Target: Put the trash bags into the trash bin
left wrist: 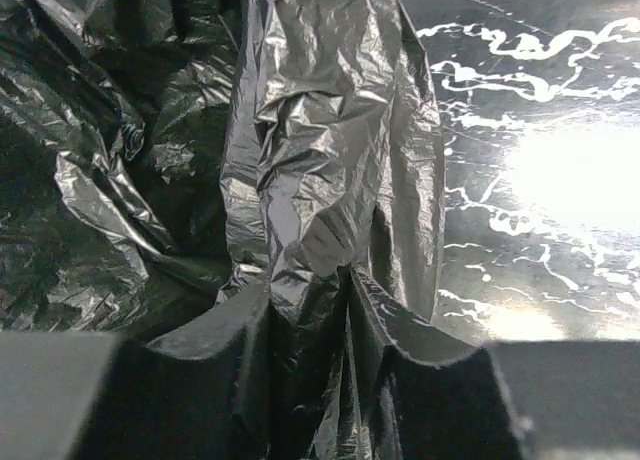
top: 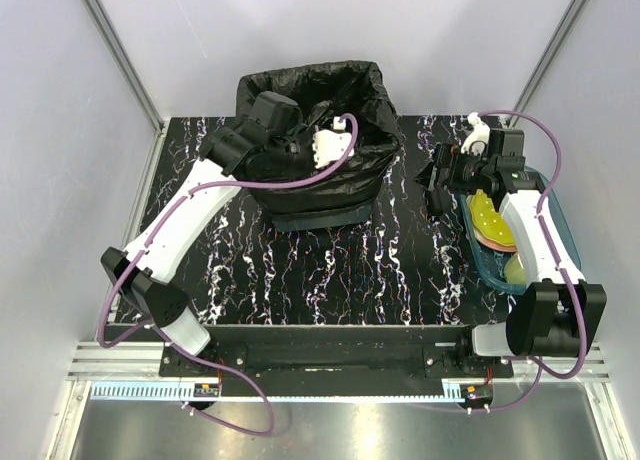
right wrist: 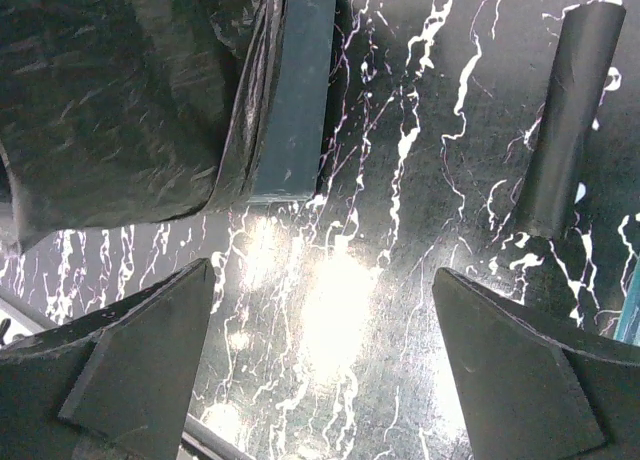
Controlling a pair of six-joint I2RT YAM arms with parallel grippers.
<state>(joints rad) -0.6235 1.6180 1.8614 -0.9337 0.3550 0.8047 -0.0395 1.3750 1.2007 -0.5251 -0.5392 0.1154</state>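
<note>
Left jaws open around a fold of wrinkly glossy black plastic trash bag (left wrist: 320,180) draped over dark green square bin (right wrist: 295,90), rear-centre of marble surface (top: 330,270); right jaws spread empty beside it.

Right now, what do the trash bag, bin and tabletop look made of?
The trash bag: thin plastic film, glossy; sharp wrinkles catch highlights. The trash bin: probably rigid plastic, matte dark green; smooth flat wall. The tabletop: polished black stone or marble-look laminate; white veins, mirror glare.
</note>
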